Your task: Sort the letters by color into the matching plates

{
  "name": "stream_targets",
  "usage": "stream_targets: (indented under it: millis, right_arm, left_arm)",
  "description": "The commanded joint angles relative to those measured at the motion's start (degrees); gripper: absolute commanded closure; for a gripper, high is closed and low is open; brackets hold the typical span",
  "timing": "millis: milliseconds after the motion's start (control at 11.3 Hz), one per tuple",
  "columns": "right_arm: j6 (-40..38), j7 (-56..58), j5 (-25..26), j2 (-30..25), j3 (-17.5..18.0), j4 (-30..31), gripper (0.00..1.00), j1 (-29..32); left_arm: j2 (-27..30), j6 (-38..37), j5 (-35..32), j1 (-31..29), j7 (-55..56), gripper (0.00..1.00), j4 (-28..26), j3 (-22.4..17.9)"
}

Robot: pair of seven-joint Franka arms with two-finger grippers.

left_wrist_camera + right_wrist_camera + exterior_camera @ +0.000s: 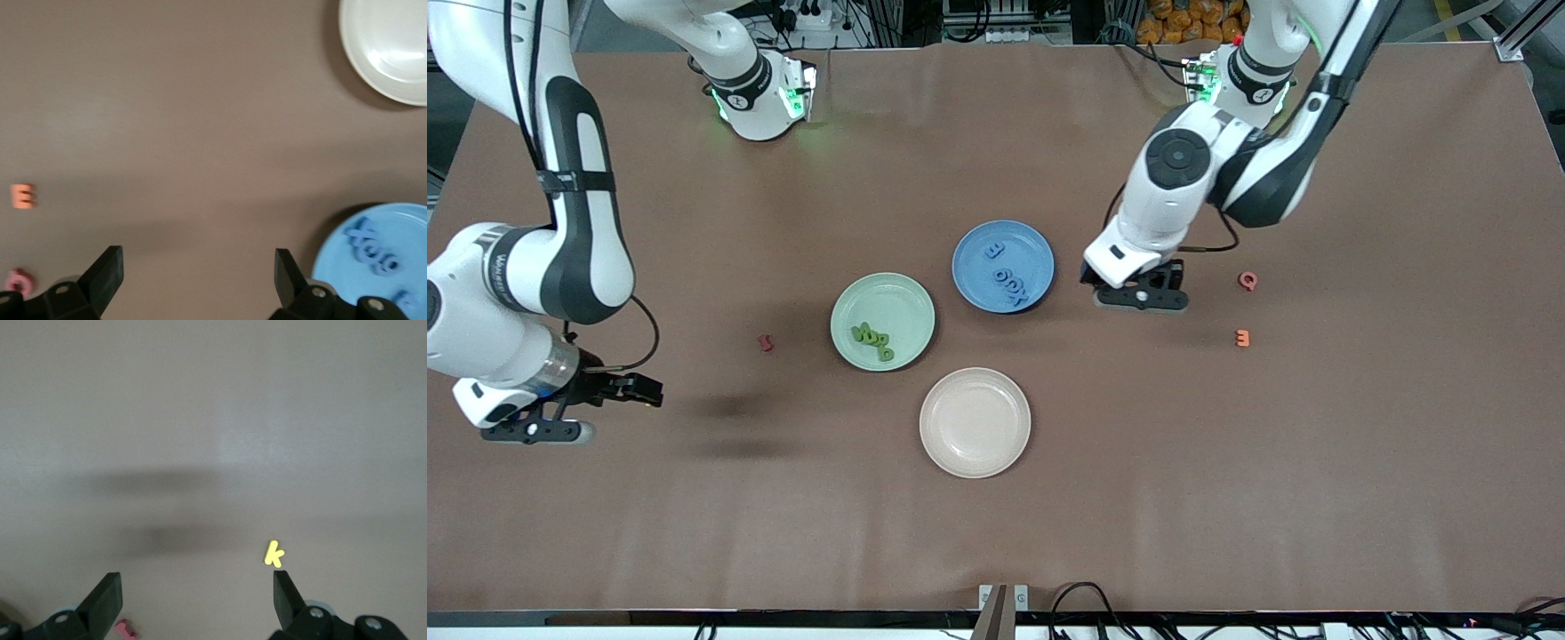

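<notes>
The pale mint green plate (889, 293) holds a cluster of dark green letters (871, 339). Beside it, toward the left arm's end and farther from the front camera, the blue plate (1027, 249) (410, 223) holds several blue letters (1009, 283) (373, 248). My left gripper (1141, 295) (199, 273) is open over bare table beside the blue plate, with nothing between its fingers. My right gripper (534, 428) (197, 597) is open and empty over bare table near the right arm's end.
A beige-white plate (975, 444) (373, 60) lies empty, nearer the front camera than the other two. Toward the left arm's end lie an orange E (1242, 339) (24, 196) and a pink letter (1248, 281) (17, 282). A red letter (766, 342) lies beside the mint plate. A yellow K (273, 554) lies under the right gripper.
</notes>
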State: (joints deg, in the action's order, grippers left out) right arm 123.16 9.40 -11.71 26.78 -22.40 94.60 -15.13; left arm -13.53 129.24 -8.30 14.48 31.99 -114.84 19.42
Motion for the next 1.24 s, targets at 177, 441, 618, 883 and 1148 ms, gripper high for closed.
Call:
stream_targets:
  millis: [177,441,618,883,1148]
  right_arm:
    - [-14.41,-0.26,1.78,-2.43,-0.54,-9.94,0.00,0.63]
    - [-21.71,-1.56,1.69,-4.00,-0.81,-12.94,0.00,0.80]
    - [-24.27,-5.16,2.56,-5.59,-0.55,-13.65,0.00,0.63]
    - [-28.22,-5.79,3.80,-9.18,-0.19,-14.27,0.00,0.63]
    - [-34.55,-5.79,4.23,-13.23,-0.28,-14.79,0.00,0.54]
  left_arm:
    - [5.97,-2.51,1.10,-9.54,-10.44,0.00,-1.71,1.32]
    - [8.69,-3.99,1.18,-14.03,-15.28,0.00,-1.71,1.32]
    - [11.06,-6.10,1.27,-15.96,-17.82,0.00,-1.53,1.32]
    - [14.23,-8.03,1.36,-18.86,-22.32,0.00,-1.36,0.62]
    - [16.17,-14.17,1.45,-19.84,-22.59,0.00,2.23,-0.87]
